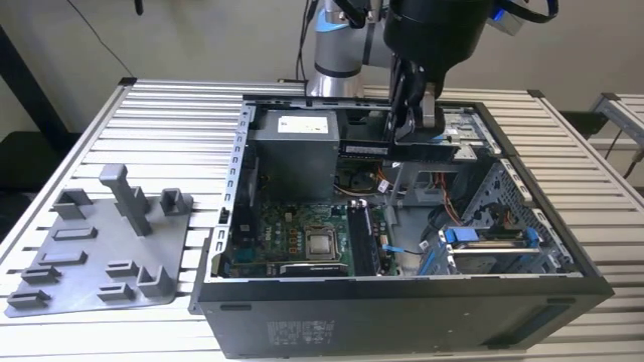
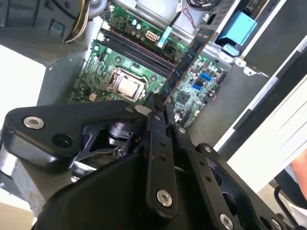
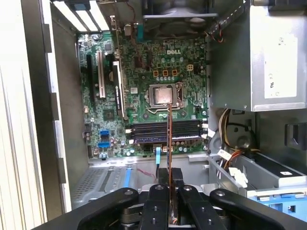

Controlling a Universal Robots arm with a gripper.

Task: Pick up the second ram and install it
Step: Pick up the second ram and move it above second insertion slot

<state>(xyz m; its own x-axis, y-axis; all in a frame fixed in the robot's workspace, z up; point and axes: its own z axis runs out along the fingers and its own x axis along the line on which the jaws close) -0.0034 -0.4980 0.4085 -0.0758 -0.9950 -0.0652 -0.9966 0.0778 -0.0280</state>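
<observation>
Clamps both fingers (image 3: 176,179) of the gripper (image 3: 170,182) on the second ram (image 3: 170,139), seen edge-on in the first wrist view. Holds this stick level in the air over the open computer case (image 1: 403,302), with the grey tray (image 1: 90,256) at the exterior view's left. Hangs well above the green motherboard (image 3: 192,62), its long black slots (image 3: 163,130) and the processor (image 3: 162,95), touching none.

I count one open computer case (image 1: 403,317), one green motherboard (image 1: 286,234) inside it, one grey power supply (image 1: 292,154), one ram stick (image 2: 184,64), one gripper (image 3: 169,175) and one grey tray (image 1: 86,260) (off at the exterior view's left).
</observation>
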